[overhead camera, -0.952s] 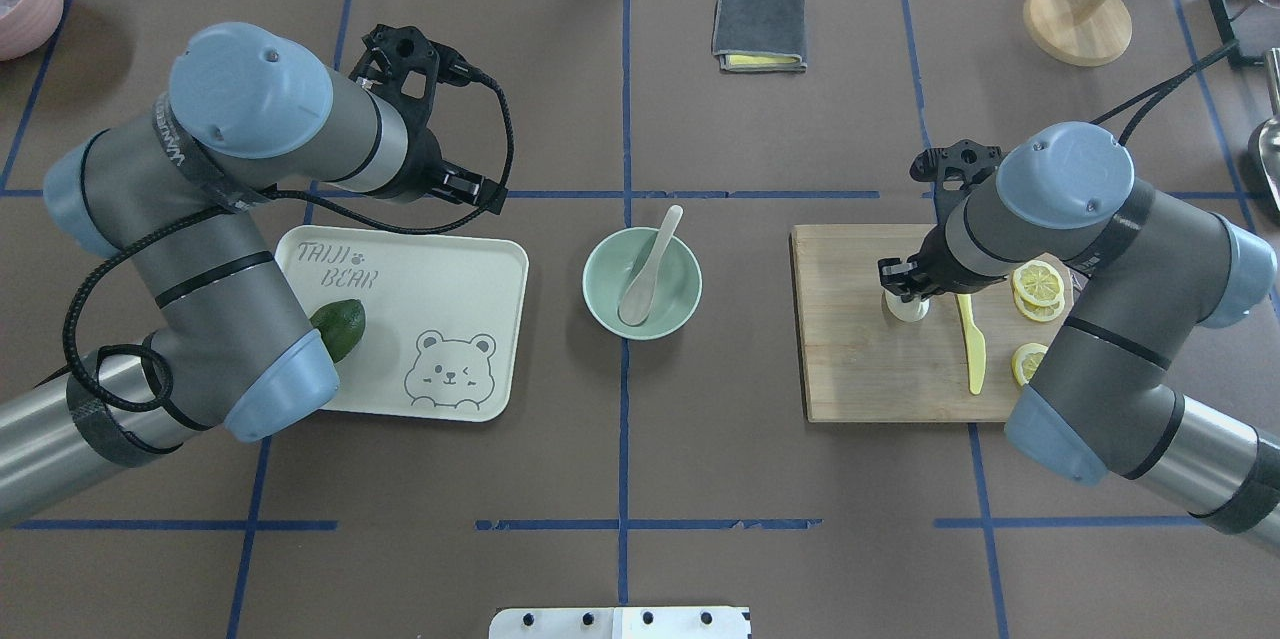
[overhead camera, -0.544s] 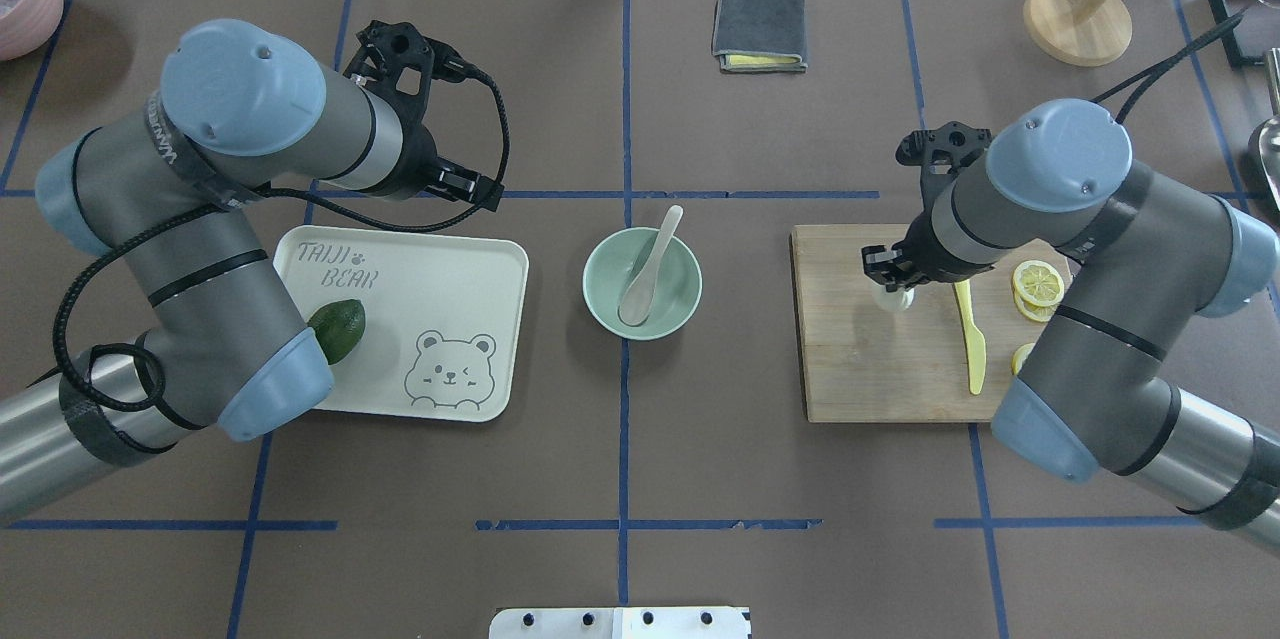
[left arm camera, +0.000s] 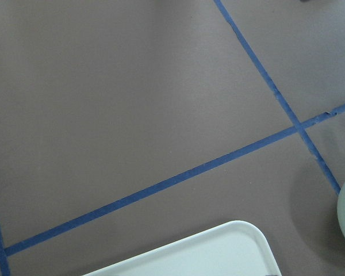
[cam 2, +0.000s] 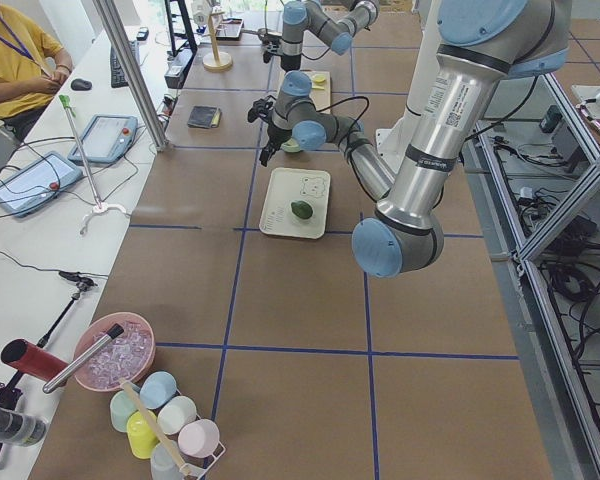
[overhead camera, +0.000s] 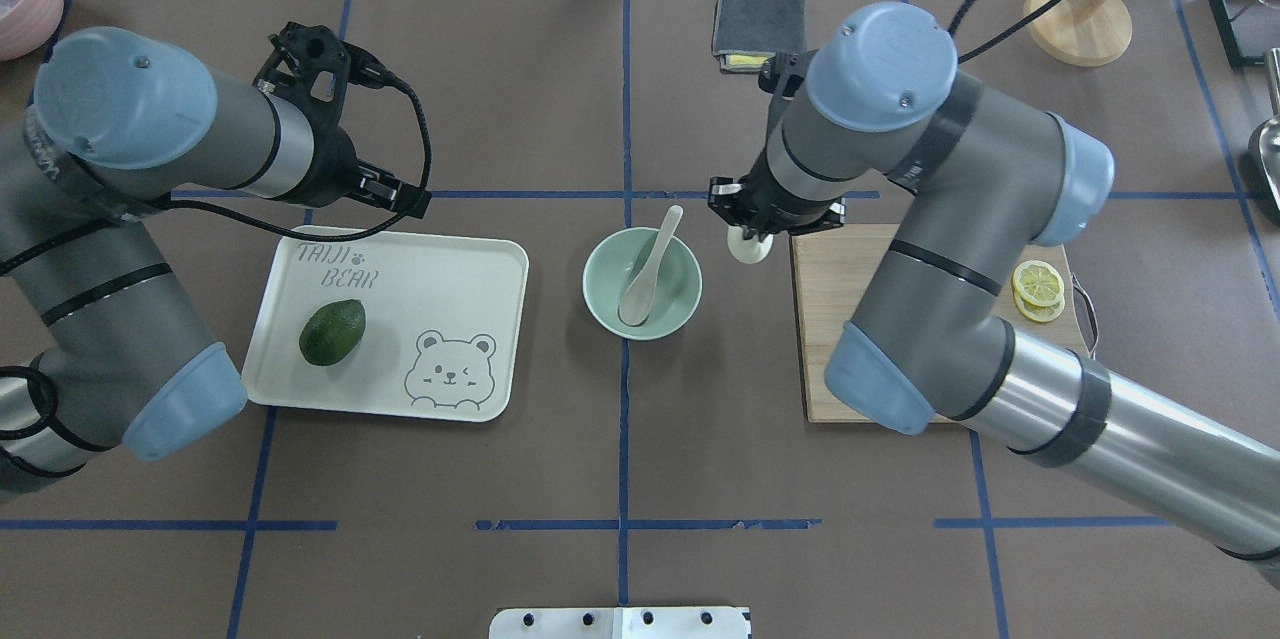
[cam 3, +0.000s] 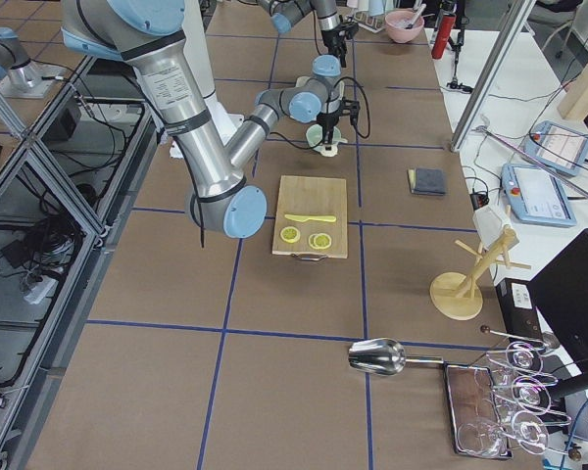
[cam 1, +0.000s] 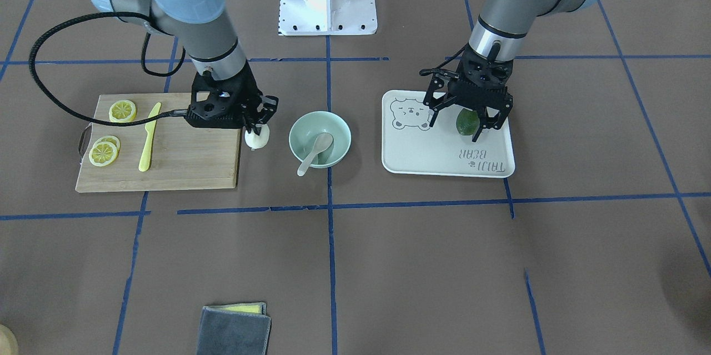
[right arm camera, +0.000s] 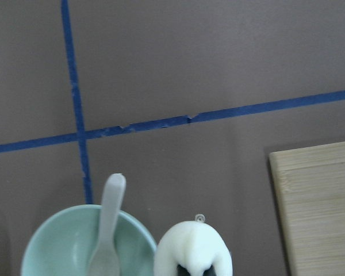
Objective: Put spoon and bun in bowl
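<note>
The mint-green bowl [overhead camera: 678, 297] sits at the table's middle, with the off-white spoon [overhead camera: 648, 269] lying in it, handle over the far rim. They also show in the front view as bowl [cam 1: 308, 126] and spoon [cam 1: 315, 149]. My right gripper [cam 1: 256, 131] is shut on the white bun [cam 1: 259, 138] and holds it just beside the bowl, between the bowl and the cutting board. The right wrist view shows the bun [right arm camera: 192, 247] next to the bowl [right arm camera: 52, 247]. My left gripper [cam 1: 455, 128] is open and empty above the tray.
A cream bear-printed tray [overhead camera: 440, 269] with a dark green avocado [overhead camera: 332, 331] lies left of the bowl. A wooden cutting board [overhead camera: 850, 319] with lemon slices [overhead camera: 1038, 284] and a yellow knife [cam 1: 149, 138] lies to its right. A grey cloth [overhead camera: 745, 19] lies at the back.
My right arm has swung left, carrying the bun off the cutting board to beside the bowl. My left arm has drawn back to the left, uncovering the avocado.
</note>
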Robot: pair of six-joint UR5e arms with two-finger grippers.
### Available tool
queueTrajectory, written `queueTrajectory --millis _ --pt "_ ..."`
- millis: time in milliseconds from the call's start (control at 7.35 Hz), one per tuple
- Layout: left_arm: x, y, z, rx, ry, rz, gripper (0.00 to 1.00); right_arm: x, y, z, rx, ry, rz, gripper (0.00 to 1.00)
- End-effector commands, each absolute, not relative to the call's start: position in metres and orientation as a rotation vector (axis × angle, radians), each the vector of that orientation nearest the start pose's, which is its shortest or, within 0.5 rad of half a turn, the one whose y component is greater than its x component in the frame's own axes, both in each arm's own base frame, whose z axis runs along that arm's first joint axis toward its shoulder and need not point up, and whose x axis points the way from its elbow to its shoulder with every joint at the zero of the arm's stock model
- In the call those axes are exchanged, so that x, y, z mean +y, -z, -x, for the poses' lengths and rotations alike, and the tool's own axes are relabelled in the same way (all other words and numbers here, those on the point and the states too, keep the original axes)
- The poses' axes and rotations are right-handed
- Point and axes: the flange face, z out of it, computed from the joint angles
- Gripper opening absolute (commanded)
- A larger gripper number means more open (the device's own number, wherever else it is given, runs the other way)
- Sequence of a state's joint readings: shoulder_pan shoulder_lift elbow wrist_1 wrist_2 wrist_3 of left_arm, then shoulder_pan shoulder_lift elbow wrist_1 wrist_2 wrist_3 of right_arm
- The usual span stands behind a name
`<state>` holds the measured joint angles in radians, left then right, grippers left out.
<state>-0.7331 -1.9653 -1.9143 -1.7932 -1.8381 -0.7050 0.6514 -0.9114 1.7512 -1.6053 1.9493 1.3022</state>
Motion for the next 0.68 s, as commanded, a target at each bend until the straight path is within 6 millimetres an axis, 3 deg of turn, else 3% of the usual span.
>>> queueTrajectory --millis 0,136,544 --pt "-0.474 -0.271 -0.362 0.835 -0.253 -0.514 0.88 -0.488 -0.169 0.51 -0.933 -0.267 -0.019 0.07" --pt "-0.475 -0.27 -0.362 0.836 -0.253 -0.515 0.88 -0.496 -0.18 0.525 -0.975 -0.315 -0.02 0.1" --pt "-0.475 -0.271 -0.362 0.835 -0.253 -0.514 0.88 -0.474 -0.189 0.546 -0.972 -0.282 -0.003 0.71"
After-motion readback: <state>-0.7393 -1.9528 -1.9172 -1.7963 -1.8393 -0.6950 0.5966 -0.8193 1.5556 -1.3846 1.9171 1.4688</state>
